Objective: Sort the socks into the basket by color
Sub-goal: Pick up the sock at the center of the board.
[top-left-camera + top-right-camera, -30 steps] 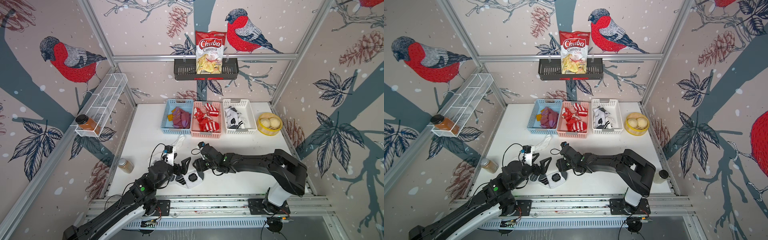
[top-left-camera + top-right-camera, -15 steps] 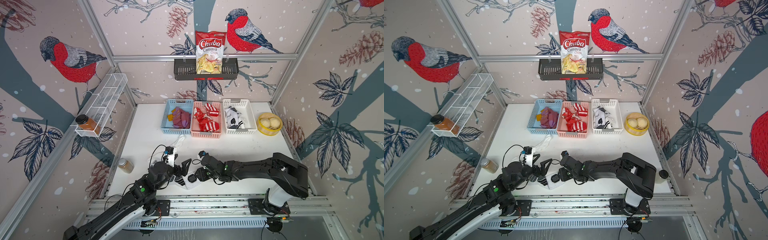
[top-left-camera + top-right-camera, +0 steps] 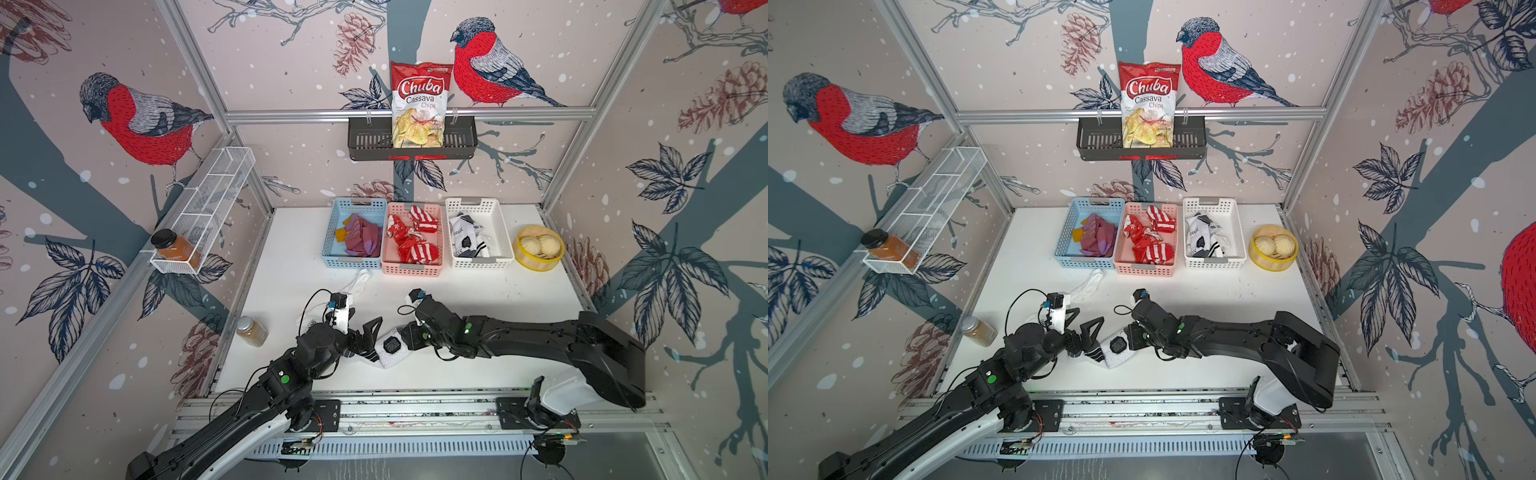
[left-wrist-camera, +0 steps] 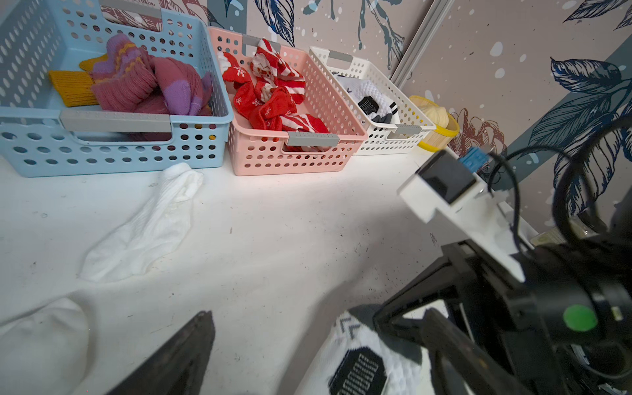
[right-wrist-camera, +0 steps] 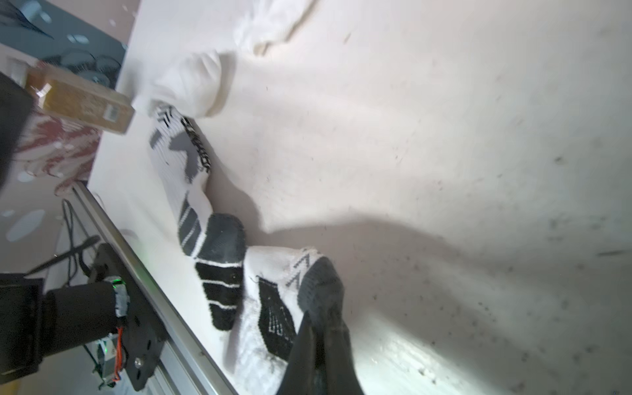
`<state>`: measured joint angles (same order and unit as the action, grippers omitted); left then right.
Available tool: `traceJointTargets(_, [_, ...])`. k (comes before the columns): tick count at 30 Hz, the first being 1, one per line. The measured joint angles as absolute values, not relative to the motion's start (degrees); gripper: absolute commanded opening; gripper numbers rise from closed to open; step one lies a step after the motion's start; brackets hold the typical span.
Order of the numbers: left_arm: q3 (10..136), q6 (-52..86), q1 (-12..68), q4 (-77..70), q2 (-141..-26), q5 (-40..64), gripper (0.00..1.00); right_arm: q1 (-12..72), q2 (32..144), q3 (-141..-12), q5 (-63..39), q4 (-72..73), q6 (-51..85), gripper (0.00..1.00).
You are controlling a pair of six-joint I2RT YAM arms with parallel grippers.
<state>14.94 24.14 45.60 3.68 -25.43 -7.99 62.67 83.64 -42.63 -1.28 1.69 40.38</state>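
At the left edge of the surface point(image 3: 478, 316), a spice jar point(image 3: 251, 331) stands upright, apart from everything else. Next comes my left gripper point(image 3: 363, 322), held up near the front edge. Its jaws are spread wide and hold nothing. A plain white sock point(image 4: 41, 342) lies crumpled under my left wrist. A second plain white sock point(image 3: 357, 282) lies flat farther back, just in front of the blue basket point(image 3: 332, 232).

To the right of my left gripper lies the patterned white sock point(image 3: 390, 351), with a black patch and a grey toe. It is near the front edge, a little left of the middle. A stretch with black stripes and grey patches runs from it under my left gripper. I cannot tell whether that is the same sock folded over or another one. My right gripper point(image 5: 318, 328) is closed on the grey toe, pinching the fabric between its fingertips while the rest of the sock rests on the surface.

Three baskets stand side by side along the far edge. The blue basket holds maroon-purple socks point(image 3: 363, 241) with a mustard cuff. The pink basket point(image 3: 411, 270) holds red-and-white socks point(image 3: 411, 241). The white basket point(image 3: 478, 262) holds white socks with black marks point(image 3: 467, 239). Just right of it, near the far right corner, a yellow steamer point(image 3: 538, 262) holds two buns point(image 3: 538, 244).
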Motion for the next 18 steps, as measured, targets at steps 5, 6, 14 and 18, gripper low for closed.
traceJointTargets(5, [15.5, 24.7, 45.6, 3.6, -25.5, -8.3, 0.95, 58.7, 77.3, -48.4, 1.4, -3.6, 37.0, 0.06])
traceJointTargets(6, [15.6, 24.7, 45.6, 3.7, -25.5, -8.4, 0.95, 57.7, 76.0, -49.8, 2.0, -4.6, 35.8, 0.06])
traceJointTargets(14, [16.1, 25.2, 45.6, 3.6, -26.4, -9.1, 0.95, 51.7, 69.2, -58.0, 5.7, -10.0, 29.6, 0.06])
traceJointTargets(18, [16.1, 25.2, 45.6, 3.1, -27.3, -8.8, 0.95, 47.9, 68.0, -63.2, 6.4, -11.9, 26.8, 0.07])
